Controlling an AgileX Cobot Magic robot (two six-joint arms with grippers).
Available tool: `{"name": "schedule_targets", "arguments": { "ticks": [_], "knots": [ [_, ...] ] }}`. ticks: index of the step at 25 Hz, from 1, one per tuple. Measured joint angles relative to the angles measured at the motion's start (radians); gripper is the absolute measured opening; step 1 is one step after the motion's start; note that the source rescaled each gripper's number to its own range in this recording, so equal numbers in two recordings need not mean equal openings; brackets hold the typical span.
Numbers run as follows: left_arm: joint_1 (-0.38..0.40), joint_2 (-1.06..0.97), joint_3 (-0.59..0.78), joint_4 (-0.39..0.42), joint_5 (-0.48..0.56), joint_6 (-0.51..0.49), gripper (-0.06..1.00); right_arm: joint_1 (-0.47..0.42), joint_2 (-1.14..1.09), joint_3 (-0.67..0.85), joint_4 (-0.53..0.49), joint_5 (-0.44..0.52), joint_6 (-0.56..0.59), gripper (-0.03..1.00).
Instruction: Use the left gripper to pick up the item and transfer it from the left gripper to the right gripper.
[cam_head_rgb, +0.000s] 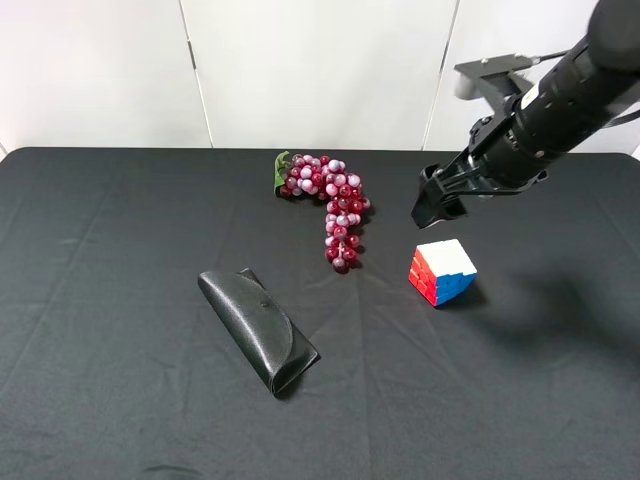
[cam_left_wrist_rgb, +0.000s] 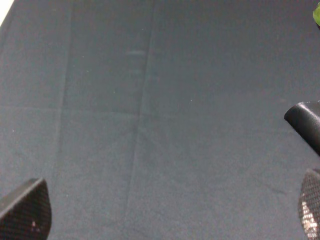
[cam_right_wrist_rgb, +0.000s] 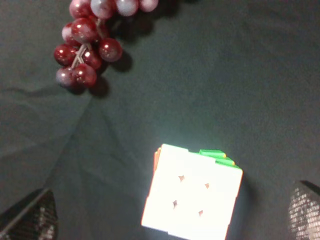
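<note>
The puzzle cube (cam_head_rgb: 442, 271) stands on the black cloth right of centre, white face up, red and blue faces toward the front. My right gripper (cam_head_rgb: 440, 200) hangs just behind and above it, open and empty. In the right wrist view the cube (cam_right_wrist_rgb: 192, 195) lies between the spread fingertips (cam_right_wrist_rgb: 27, 217), white face up with a green edge, and nothing touches it. My left gripper (cam_left_wrist_rgb: 167, 215) is open and empty over bare cloth. Its arm does not show in the exterior high view.
A bunch of red grapes (cam_head_rgb: 328, 200) lies behind and left of the cube and also shows in the right wrist view (cam_right_wrist_rgb: 85, 50). A black glasses case (cam_head_rgb: 258, 328) lies left of centre; its end shows in the left wrist view (cam_left_wrist_rgb: 306, 122).
</note>
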Motion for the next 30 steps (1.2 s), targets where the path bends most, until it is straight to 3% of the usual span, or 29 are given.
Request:
{"name": "schedule_targets", "arguments": {
  "ticks": [23, 30],
  "knots": [
    [0.000, 0.000, 0.000, 0.000, 0.000, 0.001, 0.97, 0.000, -0.381, 0.000, 0.000, 0.492, 0.034, 0.99],
    [0.000, 0.000, 0.000, 0.000, 0.000, 0.001, 0.97, 0.000, -0.561, 0.052, -0.046, 0.524, 0.089, 0.99]
  ]
}}
